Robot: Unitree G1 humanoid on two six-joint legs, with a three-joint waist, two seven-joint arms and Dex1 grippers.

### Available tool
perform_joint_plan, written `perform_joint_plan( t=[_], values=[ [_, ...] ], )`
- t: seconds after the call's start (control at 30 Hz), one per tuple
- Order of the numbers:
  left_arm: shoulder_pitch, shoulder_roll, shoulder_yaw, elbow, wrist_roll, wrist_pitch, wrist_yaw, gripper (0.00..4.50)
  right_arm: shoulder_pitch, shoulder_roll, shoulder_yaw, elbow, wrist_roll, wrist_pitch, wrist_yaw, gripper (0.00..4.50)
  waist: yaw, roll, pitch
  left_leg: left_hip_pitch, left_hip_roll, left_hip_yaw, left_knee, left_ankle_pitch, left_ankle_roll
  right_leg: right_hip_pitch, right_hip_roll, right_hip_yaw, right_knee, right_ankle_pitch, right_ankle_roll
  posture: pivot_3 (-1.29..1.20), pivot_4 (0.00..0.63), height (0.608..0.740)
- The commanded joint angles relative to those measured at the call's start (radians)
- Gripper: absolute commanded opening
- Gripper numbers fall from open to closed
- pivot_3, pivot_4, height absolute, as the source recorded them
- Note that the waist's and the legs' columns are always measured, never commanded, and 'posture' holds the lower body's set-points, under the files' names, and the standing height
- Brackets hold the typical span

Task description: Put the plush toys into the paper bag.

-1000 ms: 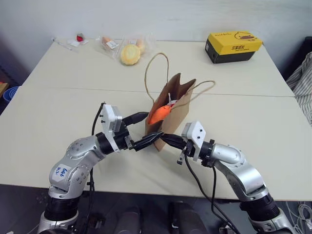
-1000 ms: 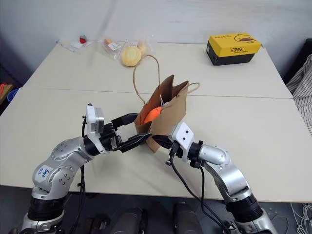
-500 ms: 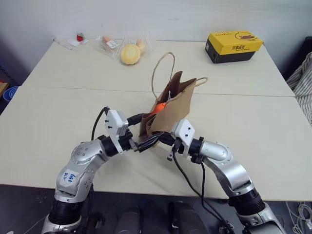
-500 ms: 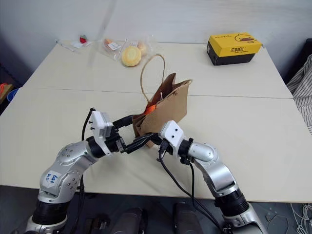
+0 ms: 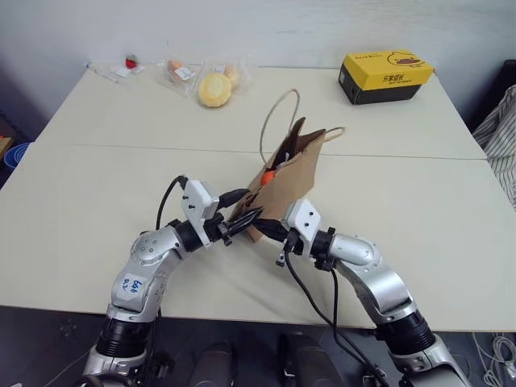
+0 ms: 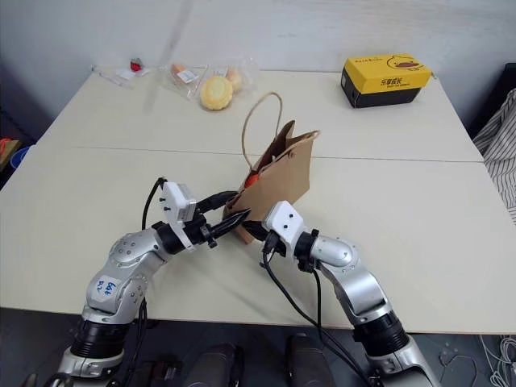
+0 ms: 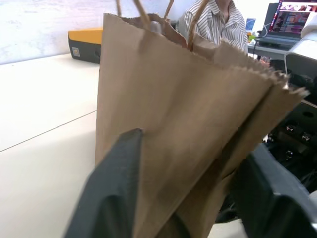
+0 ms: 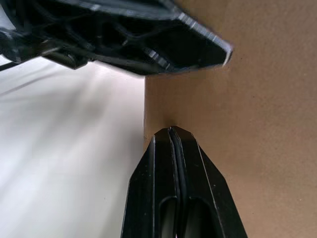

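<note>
The brown paper bag [image 5: 294, 173] stands tilted on the table, mouth up, one loop handle raised. An orange plush toy [image 5: 267, 176] shows inside its mouth. My left gripper [image 5: 242, 205] has its two fingers on either side of the bag's lower near edge. In the left wrist view the bag [image 7: 188, 114] sits between the fingers [image 7: 119, 198]. My right gripper [image 5: 260, 226] is shut at the same low corner, its tips [image 8: 171, 130] pinched against the brown paper edge.
A yellow-and-black box [image 5: 387, 76] sits at the back right. A wrapped yellow bun [image 5: 215, 89], other wrapped snacks [image 5: 179, 71] and a small red item [image 5: 131, 61] lie at the back left. A person in a striped shirt [image 7: 218, 25] sits beyond the table's right side.
My left gripper has pushed forward onto the bag's edge and its fingers have narrowed. The bag has turned more upright and its handle has swung right. The right gripper has stayed shut.
</note>
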Motion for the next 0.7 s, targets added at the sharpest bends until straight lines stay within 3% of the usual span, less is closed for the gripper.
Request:
perform_joint_plan(
  t=[0.03, 0.17, 0.3, 0.43, 0.6, 0.7],
  values=[
    [-0.024, 0.014, 0.044, -0.017, -0.033, -0.007, -0.015, 1.27, 0.018, -0.003, -0.015, -0.043, 0.011, -0.021, 0.007, 0.00, 0.001, 0.000, 0.000, 0.000, 0.000, 0.000, 0.000, 0.000, 0.000, 0.000, 0.000, 0.000, 0.000, 0.000, 0.000, 0.00, 0.150, 0.740],
    [-0.074, 0.072, 0.069, 0.054, -0.017, -0.057, -0.086, 0.03, 0.070, -0.035, -0.052, -0.110, 0.072, 0.032, 0.036, 0.00, 0.005, 0.000, 0.000, 0.000, 0.000, 0.000, 0.000, 0.000, 0.000, 0.000, 0.000, 0.000, 0.000, 0.000, 0.000, 0.00, 0.150, 0.740],
    [-0.162, 0.149, 0.081, 0.146, -0.136, -0.036, -0.326, 0.03, 0.177, -0.111, -0.159, -0.184, 0.104, -0.011, 0.053, 0.00, 0.007, 0.000, 0.000, 0.000, 0.000, 0.000, 0.001, 0.000, 0.000, 0.001, 0.000, -0.001, 0.000, 0.000, 0.000, 0.00, 0.150, 0.740],
    [-0.247, 0.205, 0.060, 0.254, -0.210, -0.030, -0.592, 0.03, 0.415, -0.269, -0.438, -0.227, 0.233, -0.147, 0.237, 0.00, 0.011, 0.000, 0.000, -0.001, -0.001, -0.001, 0.000, -0.001, 0.001, 0.002, -0.001, -0.001, -0.002, 0.000, 0.000, 0.00, 0.150, 0.740],
    [-0.317, 0.216, 0.051, 0.391, -0.182, -0.104, -0.749, 0.03, 0.605, -0.389, -0.705, -0.130, 0.322, -0.267, 0.404, 0.00, 0.007, -0.001, 0.000, 0.002, -0.001, 0.002, 0.001, -0.001, 0.003, 0.004, 0.001, 0.000, -0.006, 0.000, 0.001, 0.00, 0.150, 0.740],
    [-0.343, 0.216, 0.053, 0.457, -0.162, -0.133, -0.782, 0.03, 0.641, -0.401, -0.774, -0.074, 0.333, -0.313, 0.446, 0.00, 0.001, -0.001, 0.000, 0.004, 0.000, 0.003, 0.001, -0.002, 0.004, 0.005, 0.002, 0.002, -0.004, 0.000, 0.000, 0.00, 0.150, 0.740]
  ],
)
